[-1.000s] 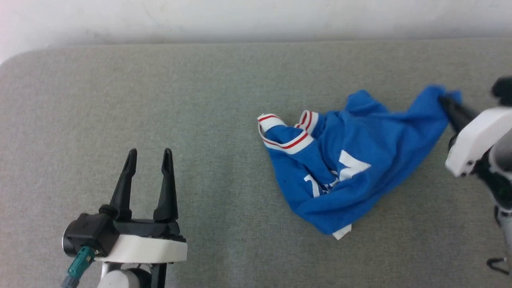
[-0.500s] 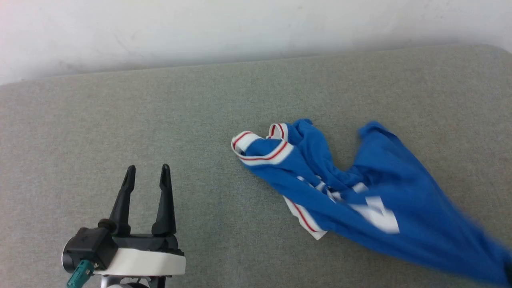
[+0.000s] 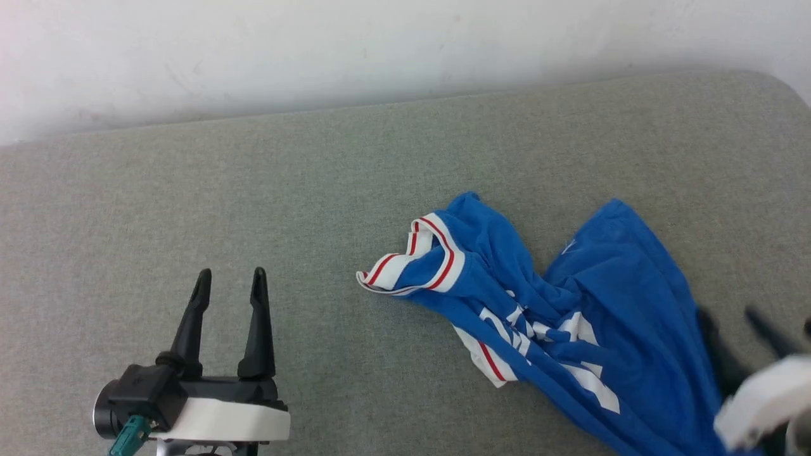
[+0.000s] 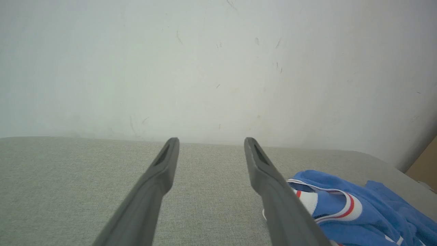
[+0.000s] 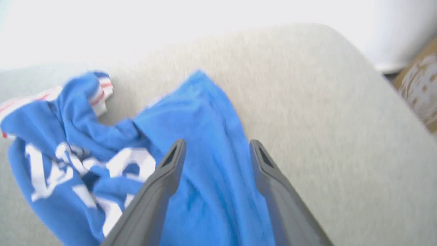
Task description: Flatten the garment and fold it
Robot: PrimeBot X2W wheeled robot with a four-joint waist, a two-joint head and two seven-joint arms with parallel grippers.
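Looking down, we see the garment (image 3: 608, 285) lying crumpled on the right half of the grey padded surface (image 3: 304, 190), with its striped trim toward the middle and its white lettering creased. Our left gripper (image 3: 231, 273) hovers well apart from it, jaws spread and empty. Our right gripper (image 5: 217, 142) stands over the shirt's plain blue end, jaws spread, pinching nothing.

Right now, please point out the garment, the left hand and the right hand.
garment (image 3: 624, 285), head view, on the plain blue body panel.
left hand (image 3: 230, 278), head view, midway between its two fingertips.
right hand (image 5: 218, 145), right wrist view, midway between its two fingertips.
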